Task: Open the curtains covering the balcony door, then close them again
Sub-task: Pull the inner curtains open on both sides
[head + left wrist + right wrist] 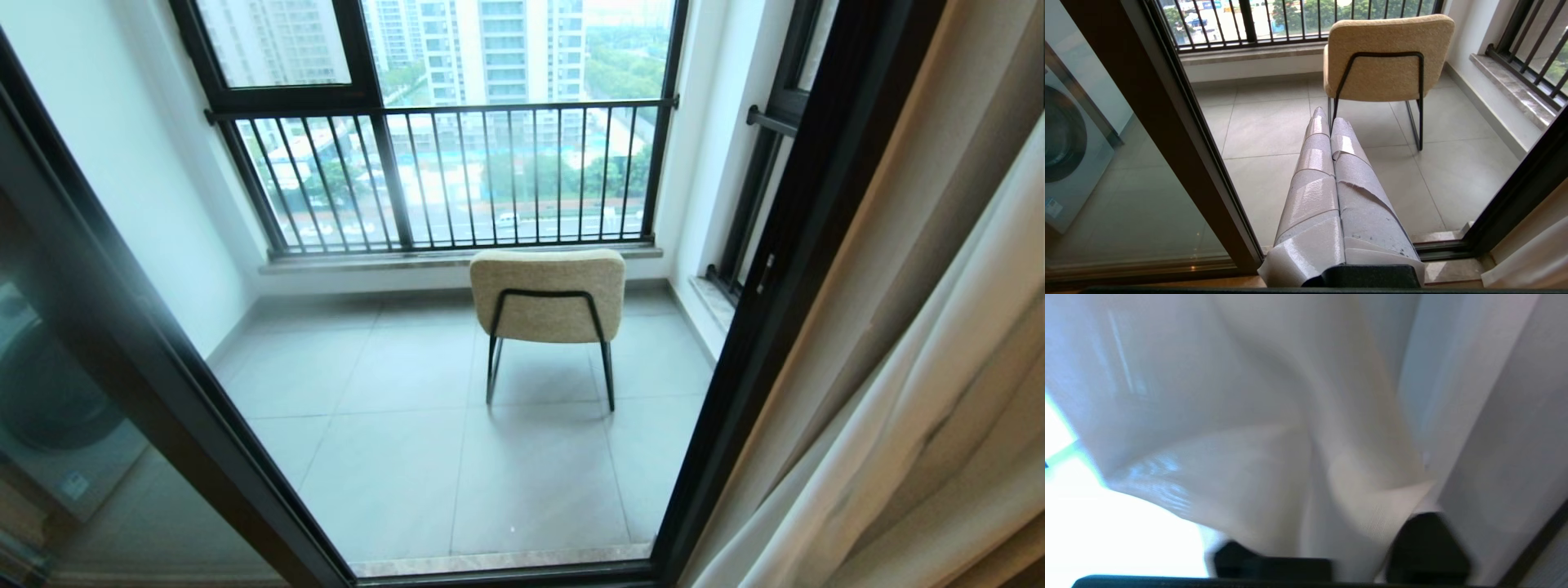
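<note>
The sheer white curtains (922,457) hang bunched at the right edge of the head view, leaving the balcony door (196,408) uncovered, with its dark frame and clear glass. In the right wrist view the curtains (1274,428) fill the picture in soft folds. My right gripper (1359,555) is pushed into them; its two black finger bases stand apart and loose fabric drapes over the fingers, hiding the tips. Neither arm shows in the head view. My left gripper (1325,112) is parked low in front of the door sill, its tape-wrapped fingers pressed together on nothing.
A beige chair (547,302) on black legs stands on the tiled balcony floor, in front of a black-barred railing window (449,171). Opaque tan drapes (963,204) hang beside the sheer fabric. A washing machine (49,408) shows behind the left glass panel.
</note>
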Tool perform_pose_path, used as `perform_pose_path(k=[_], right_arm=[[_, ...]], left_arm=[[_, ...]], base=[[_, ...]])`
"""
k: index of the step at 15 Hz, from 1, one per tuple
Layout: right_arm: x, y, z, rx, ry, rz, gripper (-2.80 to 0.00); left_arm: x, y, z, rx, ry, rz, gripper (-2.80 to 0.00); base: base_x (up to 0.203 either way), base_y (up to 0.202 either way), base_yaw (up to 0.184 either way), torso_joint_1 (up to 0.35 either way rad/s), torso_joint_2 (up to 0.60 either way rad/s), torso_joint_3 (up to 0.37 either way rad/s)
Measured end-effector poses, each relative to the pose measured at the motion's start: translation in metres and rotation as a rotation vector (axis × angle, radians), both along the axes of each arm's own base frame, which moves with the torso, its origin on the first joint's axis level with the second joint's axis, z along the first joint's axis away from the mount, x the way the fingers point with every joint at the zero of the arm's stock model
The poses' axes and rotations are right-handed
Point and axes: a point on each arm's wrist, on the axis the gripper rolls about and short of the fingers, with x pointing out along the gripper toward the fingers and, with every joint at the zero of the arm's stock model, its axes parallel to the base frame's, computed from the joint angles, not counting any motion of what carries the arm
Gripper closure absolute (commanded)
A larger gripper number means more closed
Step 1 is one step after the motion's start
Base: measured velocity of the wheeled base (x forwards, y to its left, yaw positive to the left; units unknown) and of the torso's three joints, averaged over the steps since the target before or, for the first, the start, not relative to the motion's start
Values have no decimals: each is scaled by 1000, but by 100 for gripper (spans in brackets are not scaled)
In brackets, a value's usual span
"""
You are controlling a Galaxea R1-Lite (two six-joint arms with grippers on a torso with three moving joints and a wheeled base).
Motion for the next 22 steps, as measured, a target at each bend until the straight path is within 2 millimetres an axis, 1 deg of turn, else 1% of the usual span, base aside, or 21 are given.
perform_pose_path(k=[4,6,11,15,18,20,22], right_arm=[[-15,18,-16,18,12,-8,-280],[-26,31,-26,29,21,-8,-280],[-54,74,-48,62,49,5,-280],[-77,108,-69,33,76,0,-280],[-98,123,-82,-1,91,-70,-280],[-114,127,-89,-36,89,-146,-280],[-125,129,-92,-54,66,-174,-280]], left_arm=[[0,0,0,0,0,-1,0],[0,0,0,0,0,0,0],[0,0,0,0,0,0,0],[0,0,0,0,0,-1,0],[0,0,0,0,0,-1,0],[0,0,0,0,0,0,0],[0,0,0,0,0,-1,0]], base=[[0,0,0,0,0,0],[0,0,0,0,0,0],[0,0,0,0,0,0],[0,0,0,0,0,0],[0,0,0,0,0,0],[0,0,0,0,0,0],[0,0,0,0,0,0]])
